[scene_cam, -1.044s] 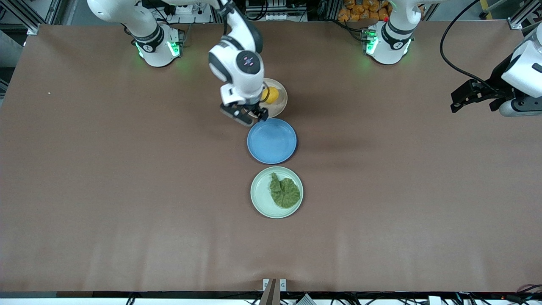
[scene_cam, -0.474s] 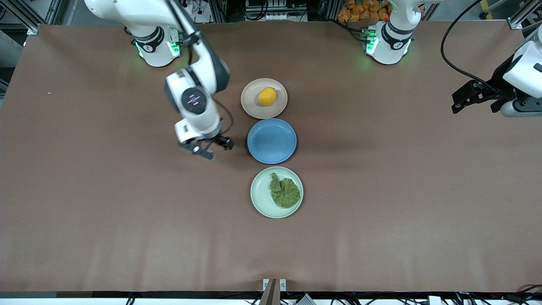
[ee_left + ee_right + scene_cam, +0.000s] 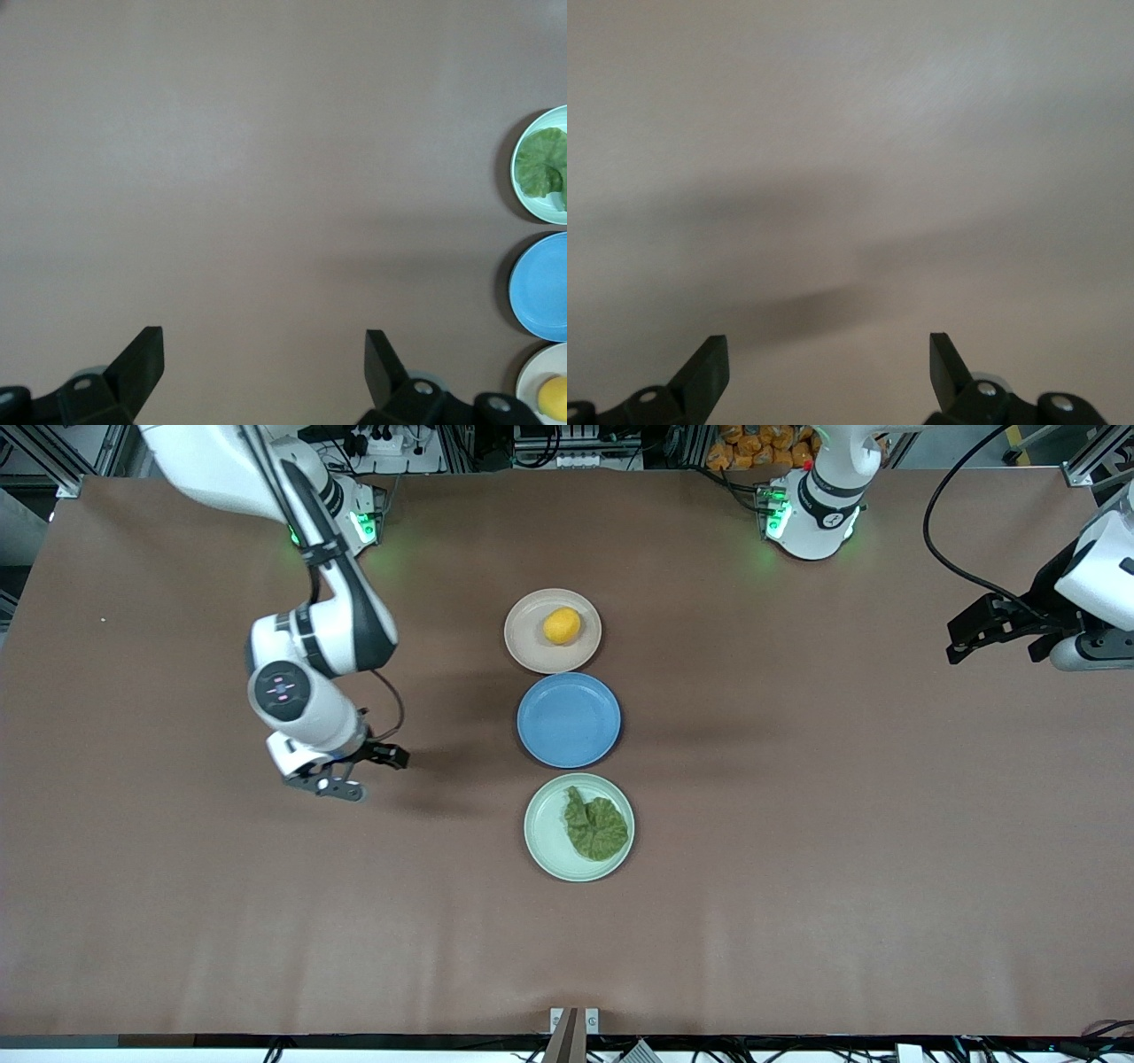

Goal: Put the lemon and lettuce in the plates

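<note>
Three plates stand in a single row down the middle of the brown tabletop (image 3: pixel 797 824): one beige-pink plate (image 3: pixel 524 648) farthest from the front camera, one blue plate (image 3: pixel 569 720) in the middle, one mint-green plate (image 3: pixel 542 841) nearest. One lemon (image 3: pixel 562 625) sits in the beige-pink plate; one lettuce (image 3: pixel 596 827) leaf lies flat in the mint-green plate; the blue plate holds nothing. The right end effector (image 3: pixel 341 772), fingers spread apart and gripping nothing, hangs over bare tabletop toward the right arm's end, well apart from the row; the lemon lies away from it toward the robots' bases and the middle of the tabletop, the lettuce away from it toward the front camera and the middle. The right wrist view shows only bare tabletop between its two dark fingers (image 3: pixel 709 367). The left end effector (image 3: pixel 992 627), fingers also spread and empty, waits above the left arm's end of the tabletop, well apart from all three plates, which line the edge of the left wrist view.
</note>
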### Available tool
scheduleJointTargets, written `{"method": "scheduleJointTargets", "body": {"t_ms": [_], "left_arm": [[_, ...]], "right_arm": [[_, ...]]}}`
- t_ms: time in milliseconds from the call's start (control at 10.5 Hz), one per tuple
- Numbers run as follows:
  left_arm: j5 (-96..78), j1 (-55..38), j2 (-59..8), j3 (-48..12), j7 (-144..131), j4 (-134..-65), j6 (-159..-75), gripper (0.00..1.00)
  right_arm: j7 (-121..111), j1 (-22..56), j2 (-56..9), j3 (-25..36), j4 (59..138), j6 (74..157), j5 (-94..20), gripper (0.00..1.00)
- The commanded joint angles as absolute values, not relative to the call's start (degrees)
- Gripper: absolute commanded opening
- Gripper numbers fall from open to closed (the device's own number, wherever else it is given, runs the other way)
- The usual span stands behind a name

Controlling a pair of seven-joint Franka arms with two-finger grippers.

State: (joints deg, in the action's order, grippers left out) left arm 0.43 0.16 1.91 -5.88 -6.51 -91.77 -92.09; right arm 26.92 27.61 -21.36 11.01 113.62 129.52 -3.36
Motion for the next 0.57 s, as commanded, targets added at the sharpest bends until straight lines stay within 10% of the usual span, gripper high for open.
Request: {"method": "scheduleJointTargets", "body": {"t_ms": [0,474], "left_arm": [[-0.4,0.6,1.5,-5.9,-4.8,-90.7,-92.0,1.0],[-0.5,0.5,1.5,-5.9,-4.8,-90.7,-92.0,1.0]], "right_arm": [[11.5,18.7,-21.3,10.2,111.4,128.6,-3.3,1.0],[-4.6,7.5,-16.9,9.3,110.7,123.3,-2.6,1.0]]}}
